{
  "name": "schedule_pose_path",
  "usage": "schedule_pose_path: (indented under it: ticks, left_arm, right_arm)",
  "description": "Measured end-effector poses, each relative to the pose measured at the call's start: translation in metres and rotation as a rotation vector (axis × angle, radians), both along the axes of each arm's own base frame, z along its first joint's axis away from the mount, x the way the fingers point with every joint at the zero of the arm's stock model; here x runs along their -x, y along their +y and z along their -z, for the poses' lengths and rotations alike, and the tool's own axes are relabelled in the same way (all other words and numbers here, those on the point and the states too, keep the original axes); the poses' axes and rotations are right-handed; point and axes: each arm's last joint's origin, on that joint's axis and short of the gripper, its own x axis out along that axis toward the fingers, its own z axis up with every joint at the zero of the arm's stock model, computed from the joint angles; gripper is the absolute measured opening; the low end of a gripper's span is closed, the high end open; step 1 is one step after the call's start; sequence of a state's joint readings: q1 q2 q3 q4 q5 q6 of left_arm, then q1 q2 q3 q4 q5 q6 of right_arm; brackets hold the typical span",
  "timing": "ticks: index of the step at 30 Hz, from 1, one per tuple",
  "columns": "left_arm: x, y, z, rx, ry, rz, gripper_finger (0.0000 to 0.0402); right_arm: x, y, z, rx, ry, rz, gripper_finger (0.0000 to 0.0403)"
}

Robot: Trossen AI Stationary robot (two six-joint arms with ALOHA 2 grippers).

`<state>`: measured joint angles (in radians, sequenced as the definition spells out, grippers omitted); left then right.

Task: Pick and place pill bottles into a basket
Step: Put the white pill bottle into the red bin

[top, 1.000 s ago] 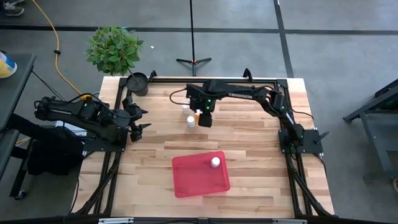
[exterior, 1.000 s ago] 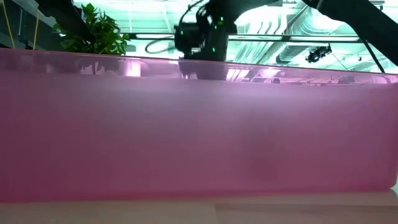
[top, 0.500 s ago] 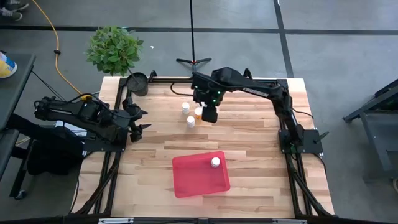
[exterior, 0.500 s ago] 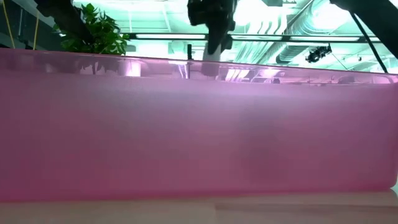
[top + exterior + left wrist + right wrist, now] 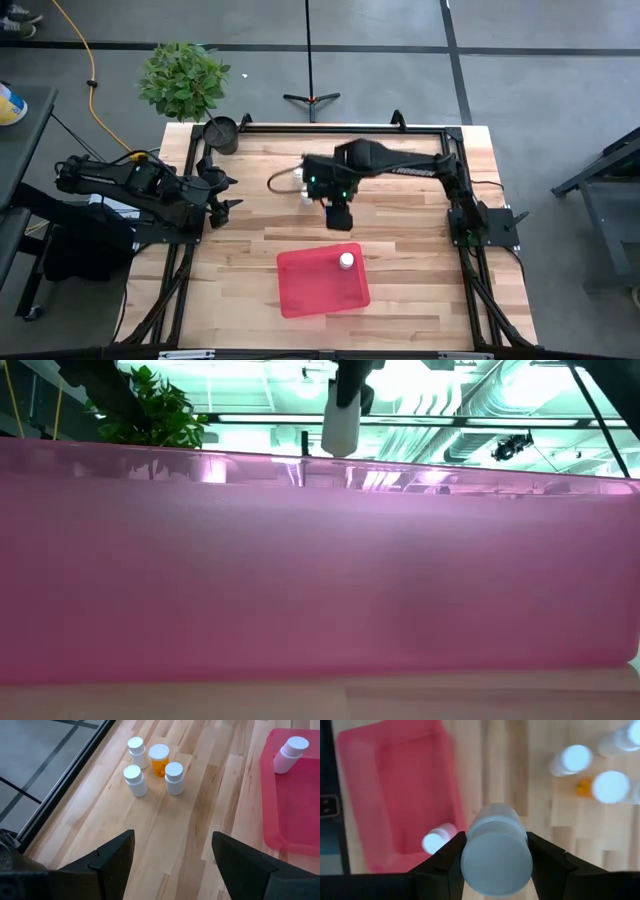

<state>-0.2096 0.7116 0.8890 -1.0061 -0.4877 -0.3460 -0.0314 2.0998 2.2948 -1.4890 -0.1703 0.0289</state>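
My right gripper [image 5: 340, 215] is shut on a pale pill bottle [image 5: 341, 425] in the air, between the bottle group and the red basket [image 5: 322, 280]. Several more bottles [image 5: 159, 760], white ones and an amber one, stand upright on the table far of the basket; my right arm partly covers them in the high view. One white-capped bottle [image 5: 346, 260] stands in the basket's far right corner. My left gripper [image 5: 172, 865] is open and empty at the table's left edge [image 5: 228, 195]. My right gripper pinches the bottle's upper end [image 5: 495, 855] between its two fingers [image 5: 451, 857], one on each side. The fingers come from above, pointing down. The bottle hangs upright below them [image 5: 341, 430], lifted clear of the table.
The basket's near wall [image 5: 320, 560] fills the low view. A small black pot [image 5: 221, 132] stands at the far left corner, with a potted plant [image 5: 185, 78] and a stand [image 5: 311, 98] beyond the table. Bare wood lies to the right of the basket [image 5: 420, 270].
My right gripper has risen from the bottle group with the pale bottle, lifting it clear of the table. It has then gone toward the table's near edge and the basket. The other bottles have stayed in place.
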Motion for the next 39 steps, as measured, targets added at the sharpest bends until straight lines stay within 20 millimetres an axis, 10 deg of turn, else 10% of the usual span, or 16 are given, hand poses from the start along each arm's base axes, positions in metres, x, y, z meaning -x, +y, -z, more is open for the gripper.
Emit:
schedule_pose_path:
  ticks: [15,39]
  left_arm:
    - [0.001,0.0,0.001,0.011,0.01,-0.015,0.0298]
    - [0.003,0.0,0.003,0.086,0.017,-0.047,0.0298]
  right_arm:
    - [-0.004,0.101,0.006,0.01,-0.076,-0.106,0.0166]
    - [0.002,0.157,0.143,-0.047,0.056,-0.06,0.0167]
